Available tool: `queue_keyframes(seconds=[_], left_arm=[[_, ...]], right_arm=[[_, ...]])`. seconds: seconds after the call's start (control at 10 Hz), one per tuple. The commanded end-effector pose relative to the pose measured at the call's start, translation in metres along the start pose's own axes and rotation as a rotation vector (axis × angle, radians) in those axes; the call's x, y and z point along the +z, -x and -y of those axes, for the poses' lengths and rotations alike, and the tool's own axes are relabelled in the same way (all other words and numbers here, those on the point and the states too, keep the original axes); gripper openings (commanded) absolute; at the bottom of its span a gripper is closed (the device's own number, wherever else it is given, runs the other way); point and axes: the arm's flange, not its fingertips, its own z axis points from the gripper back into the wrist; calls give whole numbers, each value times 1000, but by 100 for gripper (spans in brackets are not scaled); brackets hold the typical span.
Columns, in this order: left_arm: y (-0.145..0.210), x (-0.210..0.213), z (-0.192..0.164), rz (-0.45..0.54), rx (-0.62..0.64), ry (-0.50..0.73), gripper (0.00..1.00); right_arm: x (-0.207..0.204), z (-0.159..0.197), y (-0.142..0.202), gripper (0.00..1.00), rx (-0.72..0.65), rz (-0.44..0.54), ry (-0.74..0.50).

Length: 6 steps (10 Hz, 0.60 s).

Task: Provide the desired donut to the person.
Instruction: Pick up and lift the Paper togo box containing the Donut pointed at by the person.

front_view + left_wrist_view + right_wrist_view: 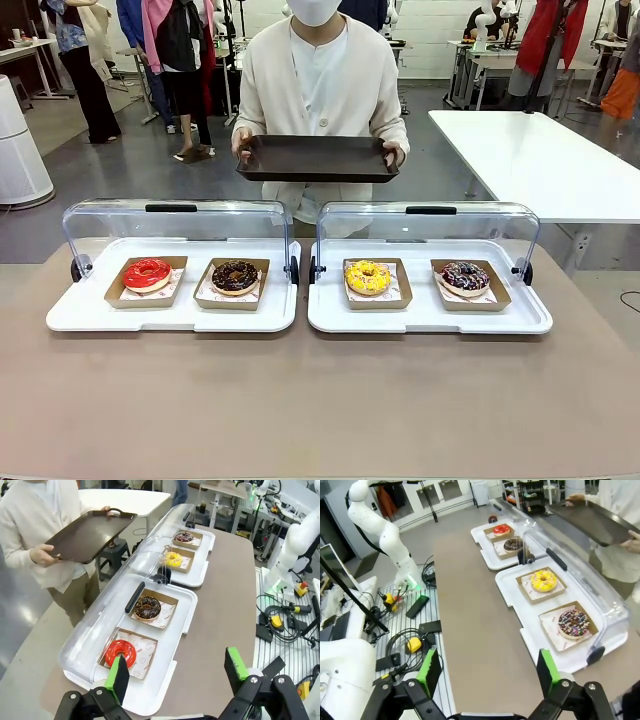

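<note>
Four donuts lie in brown paper trays on two white display trays with open clear lids. From left to right they are a red donut (147, 273) (120, 652) (501, 528), a chocolate donut (235, 276) (147, 607) (513, 544), a yellow donut (368, 277) (173, 559) (543, 580) and a sprinkled chocolate donut (465, 276) (184, 536) (574, 623). The person (320, 90) stands at the far side holding a dark serving tray (317, 158) (90, 534) (600, 522) in both hands. My left gripper (177, 672) is open above the table's near edge by the red donut. My right gripper (487, 672) is open, off the table's side near the sprinkled donut.
The left display tray (80, 312) and right display tray (520, 315) sit side by side across the brown table (320, 400). A white table (550, 160) stands at the back right. Cables and boxes lie on the metal platform beside the arm bases.
</note>
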Motion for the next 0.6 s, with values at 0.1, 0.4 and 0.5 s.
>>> queue_keyframes(seconds=[0.1, 0.4, 0.5], left_arm=[[5, -8, 9, -27, -53, 17, 100], [-1, -10, 4, -14, -41, 19, 100], [-1, -10, 4, -14, -41, 19, 100]], right_arm=[[-8, 7, -6, 100, 8, -19, -31], [-4, 2, -2, 100, 1, -8, -7], [-4, 2, -2, 100, 1, -8, -7]])
